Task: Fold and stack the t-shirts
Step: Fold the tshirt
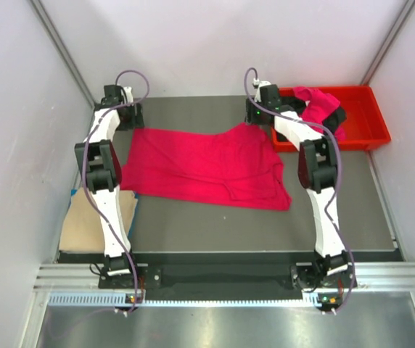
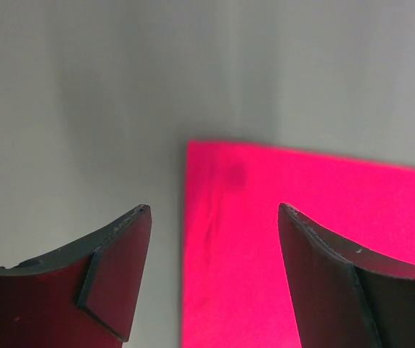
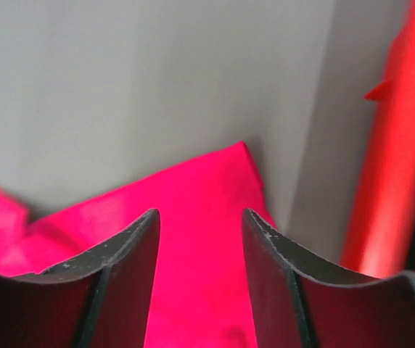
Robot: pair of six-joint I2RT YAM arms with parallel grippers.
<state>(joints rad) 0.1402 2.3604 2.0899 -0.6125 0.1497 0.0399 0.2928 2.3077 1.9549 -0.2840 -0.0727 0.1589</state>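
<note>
The left gripper hangs with its two fingers spread wide over the far left corner of the spread pink t-shirt. In the left wrist view one fingertip sits above bare grey mat and the other above the cloth, with the shirt's straight edge running between them. Whether either pad touches the fabric cannot be told.

The right gripper is parted too, though less widely. It points down at the shirt's far right corner, and the pink point of cloth shows in the gap between the fingers.

Both arms are stretched away from their bases toward the far side of the table. Each rises from its mount at the near edge, bends at a raised elbow about halfway out, and drops to a wrist at the shirt's far hem. The left arm leans slightly outward at the elbow, while the right one angles inward toward the centre.

The shirt lies flat and open on the mat between the two arms, with a few creases near its right side. A tan t-shirt rests at the mat's left edge beside the left arm. The red tray stands at the far right just beside the right wrist — a crumpled pink t-shirt is heaped in it.
</note>
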